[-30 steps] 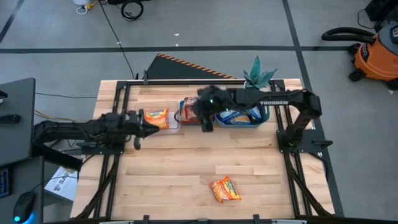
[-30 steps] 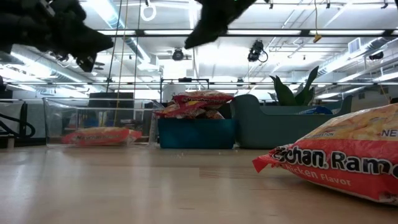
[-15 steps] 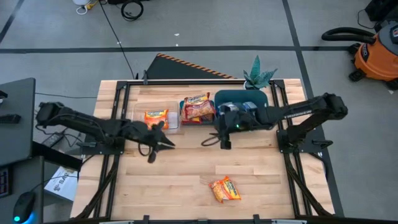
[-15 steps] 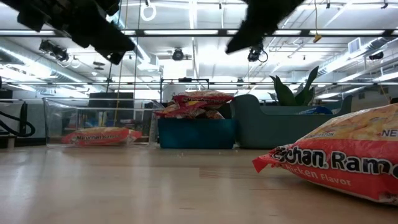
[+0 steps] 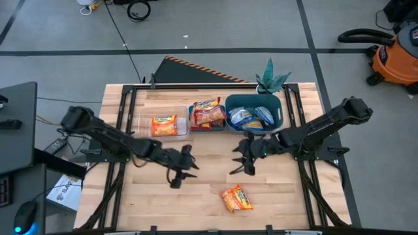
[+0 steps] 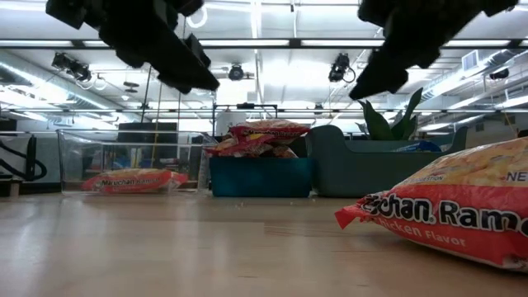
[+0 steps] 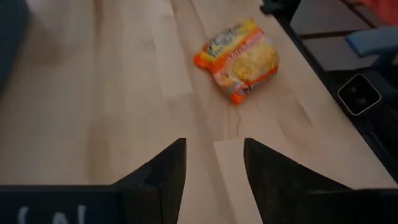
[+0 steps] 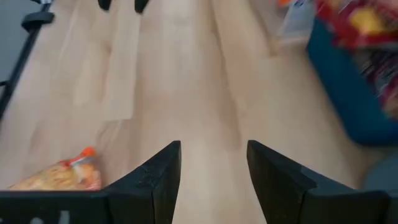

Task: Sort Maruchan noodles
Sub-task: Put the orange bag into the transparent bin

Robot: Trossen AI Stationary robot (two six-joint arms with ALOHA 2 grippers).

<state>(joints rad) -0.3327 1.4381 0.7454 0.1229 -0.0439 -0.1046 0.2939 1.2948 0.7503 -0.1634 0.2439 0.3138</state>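
1. High view first: one orange-yellow Maruchan packet (image 5: 236, 198) lies alone on the bare wood near the front edge of the table (image 5: 274, 183), well apart from the bins at the back.
2. Left gripper (image 5: 179, 171) hangs over mid-table, left of centre, its fingers spread with nothing between them. The left wrist view shows only wood in the gap and the lone packet (image 7: 238, 58) ahead.
3. Right gripper (image 5: 240, 164) hovers near it, right of centre, also parted and carrying nothing. The right wrist view has bare planks between its fingers and a corner of the loose packet (image 8: 59, 176) at the edge.
4. Both grippers sit between the back row of bins and the loose packet, neither one touching it.
5. Along the back, a clear bin (image 5: 145, 116) holds one orange packet (image 5: 164, 125).
6. Just beside it, a small blue bin (image 6: 260, 177) is heaped with red-orange packets (image 5: 208, 112), piled above its rim in the low view.
7. Next along, the larger teal bin (image 5: 255, 98) holds the blue-silver packets (image 5: 251, 117).
8. A small green plant (image 5: 271, 79) stands at the back edge behind the teal bin.
9. Off the table, an orange shop vacuum (image 5: 395, 55) sits on the floor at the far right.
10. Low view: the loose packet (image 6: 450, 214) looms large in the foreground, partly blocking the right end of the table.
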